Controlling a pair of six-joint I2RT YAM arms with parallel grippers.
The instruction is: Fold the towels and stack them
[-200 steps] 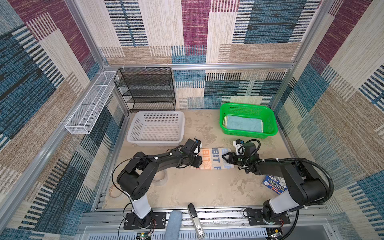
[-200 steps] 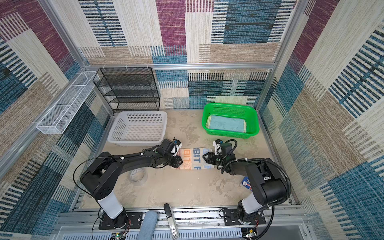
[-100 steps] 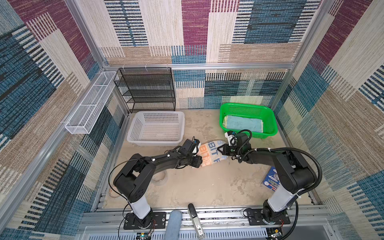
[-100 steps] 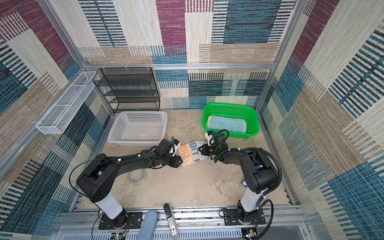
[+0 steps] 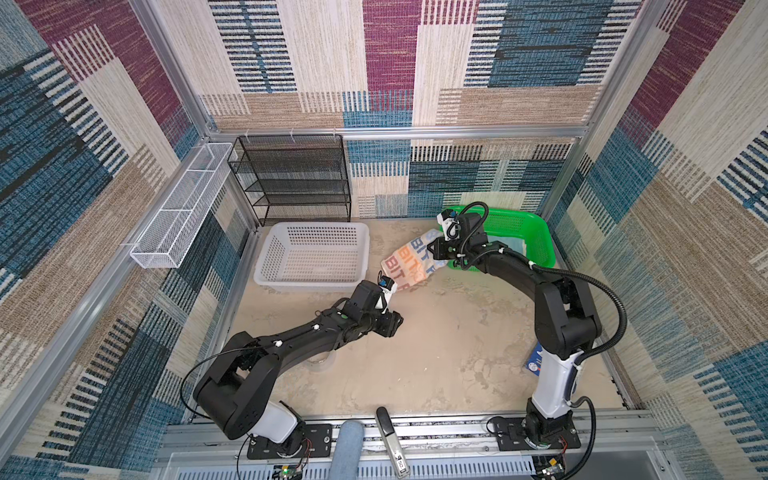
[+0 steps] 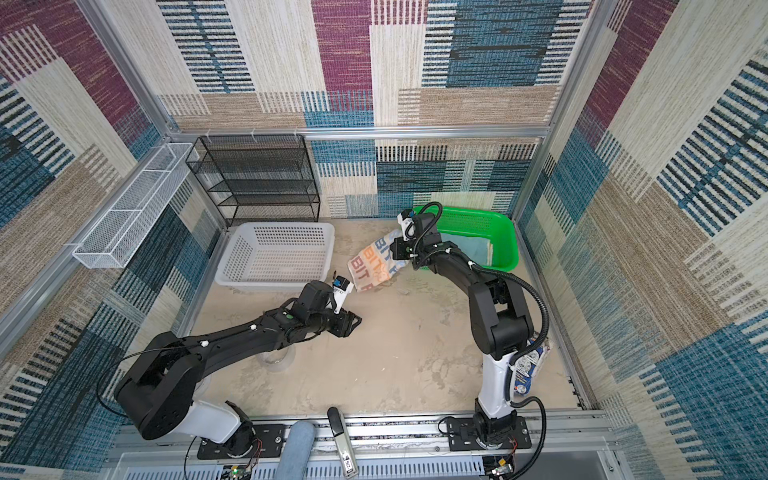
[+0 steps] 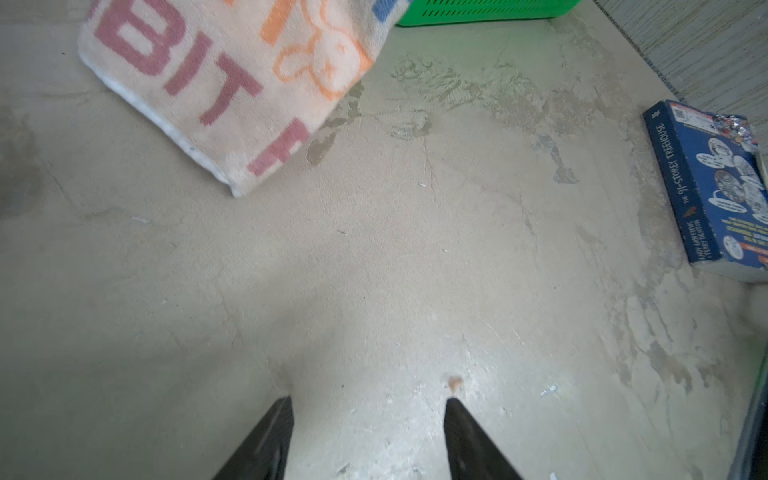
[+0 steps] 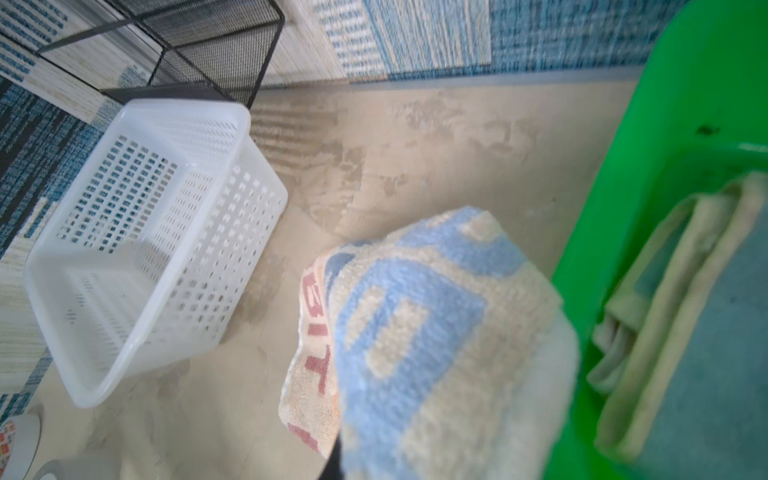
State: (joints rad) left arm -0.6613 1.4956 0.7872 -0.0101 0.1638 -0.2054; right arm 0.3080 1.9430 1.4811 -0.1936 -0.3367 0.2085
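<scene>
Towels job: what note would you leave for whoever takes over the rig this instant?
Right gripper: shut on the cream terry towel with big orange-blue letters, lifted beside the green plastic basket.
Left gripper: open, holding nothing, over the bare table.
Done: folded towels, pale teal on top, lie in the green basket; count unclear.
To do: set the lettered towel, seemingly folded, on that stack.

The lettered towel (image 5: 409, 266) is nubbly terry cloth; green basket (image 5: 542, 243) and white basket (image 5: 270, 259), glossy perforated plastic; black rack (image 5: 291, 178), matt metal mesh.
</scene>
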